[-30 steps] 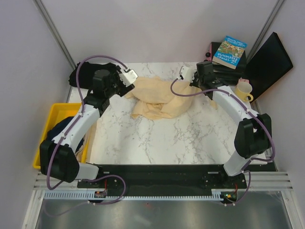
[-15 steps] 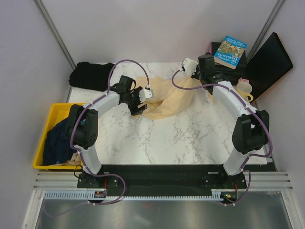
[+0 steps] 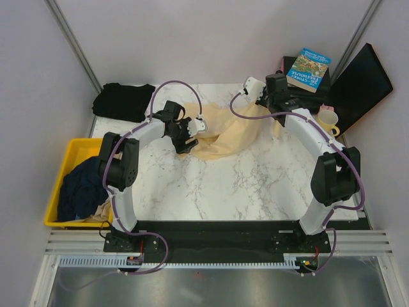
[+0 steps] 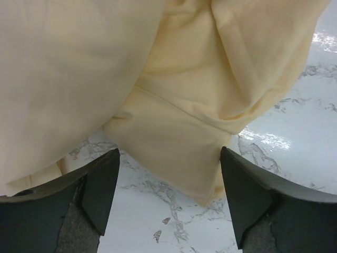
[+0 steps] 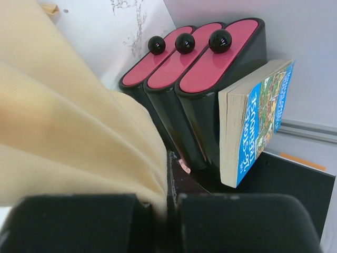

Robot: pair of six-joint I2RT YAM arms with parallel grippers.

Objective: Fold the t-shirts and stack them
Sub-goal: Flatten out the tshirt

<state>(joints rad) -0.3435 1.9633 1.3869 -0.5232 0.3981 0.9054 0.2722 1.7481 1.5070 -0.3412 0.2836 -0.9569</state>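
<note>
A pale cream-yellow t-shirt (image 3: 227, 131) lies crumpled at the back middle of the marble table. My right gripper (image 3: 273, 105) is shut on its far right edge; in the right wrist view the cloth (image 5: 79, 137) is pinched between the jaws of the right gripper (image 5: 168, 205). My left gripper (image 3: 195, 128) stands open at the shirt's left edge. In the left wrist view a sleeve corner (image 4: 174, 142) hangs between the left gripper's (image 4: 168, 195) spread fingers (image 4: 100, 184), just above the table. A black t-shirt (image 3: 121, 101) lies at the back left. A dark navy one (image 3: 80, 188) sits in the yellow bin (image 3: 54, 198).
Behind the right gripper stand black and red containers (image 5: 205, 63) with a blue book (image 3: 308, 69) on top. A yellow mug (image 3: 327, 121) and a black board (image 3: 359, 80) are at the far right. The bin sits off the table's left edge.
My left arm swung in from the back left to the shirt's left edge, its gripper now open. The right gripper barely moved.
</note>
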